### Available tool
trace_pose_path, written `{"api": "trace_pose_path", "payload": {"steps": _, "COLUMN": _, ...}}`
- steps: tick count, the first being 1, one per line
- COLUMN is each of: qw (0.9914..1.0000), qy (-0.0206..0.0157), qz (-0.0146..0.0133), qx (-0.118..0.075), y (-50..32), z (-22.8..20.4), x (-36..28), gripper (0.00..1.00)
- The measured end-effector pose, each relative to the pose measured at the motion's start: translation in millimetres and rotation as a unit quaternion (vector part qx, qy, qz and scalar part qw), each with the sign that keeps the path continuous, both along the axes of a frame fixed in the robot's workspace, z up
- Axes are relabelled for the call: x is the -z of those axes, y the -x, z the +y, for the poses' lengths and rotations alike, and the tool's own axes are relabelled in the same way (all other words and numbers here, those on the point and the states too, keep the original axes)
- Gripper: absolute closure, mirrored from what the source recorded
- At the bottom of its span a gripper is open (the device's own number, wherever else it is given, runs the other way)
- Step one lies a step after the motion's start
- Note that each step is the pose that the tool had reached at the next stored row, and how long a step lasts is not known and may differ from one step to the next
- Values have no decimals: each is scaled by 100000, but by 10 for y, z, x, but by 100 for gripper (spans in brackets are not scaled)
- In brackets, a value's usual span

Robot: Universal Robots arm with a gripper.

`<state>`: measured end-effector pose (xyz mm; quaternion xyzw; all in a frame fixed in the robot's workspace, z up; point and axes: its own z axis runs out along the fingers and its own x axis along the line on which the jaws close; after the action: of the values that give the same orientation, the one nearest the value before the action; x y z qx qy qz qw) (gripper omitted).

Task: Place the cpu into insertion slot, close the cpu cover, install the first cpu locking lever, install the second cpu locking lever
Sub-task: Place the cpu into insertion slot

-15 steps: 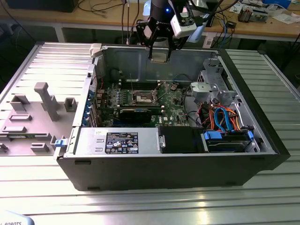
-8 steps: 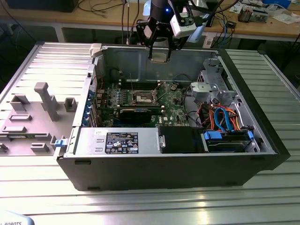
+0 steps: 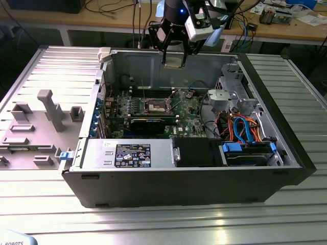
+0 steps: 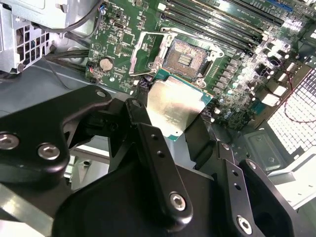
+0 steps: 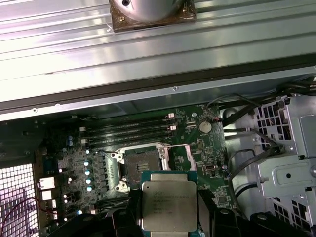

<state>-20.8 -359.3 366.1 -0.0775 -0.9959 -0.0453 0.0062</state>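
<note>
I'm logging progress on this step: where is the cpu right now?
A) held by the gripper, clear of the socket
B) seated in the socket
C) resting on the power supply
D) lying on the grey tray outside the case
A: in the first wrist view the cpu sits clamped in the gripper, apart from the open, empty socket on the motherboard.

We see our arm (image 3: 169,29) reaching straight down from above, its gripper (image 3: 173,60) hanging in the air — black fingers (image 4: 148,138) clamped on opposite edges of the cpu (image 4: 173,106), chip held flat between them.
</note>
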Motion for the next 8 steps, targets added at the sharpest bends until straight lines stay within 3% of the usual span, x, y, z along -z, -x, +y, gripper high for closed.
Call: {"api": "trace_pose_path", "payload": {"steps": 8, "qw": 99997, "qy": -1, "qz": 0, "qx": 806, "y": 0, "z": 0, "x": 0, "gripper": 46}}
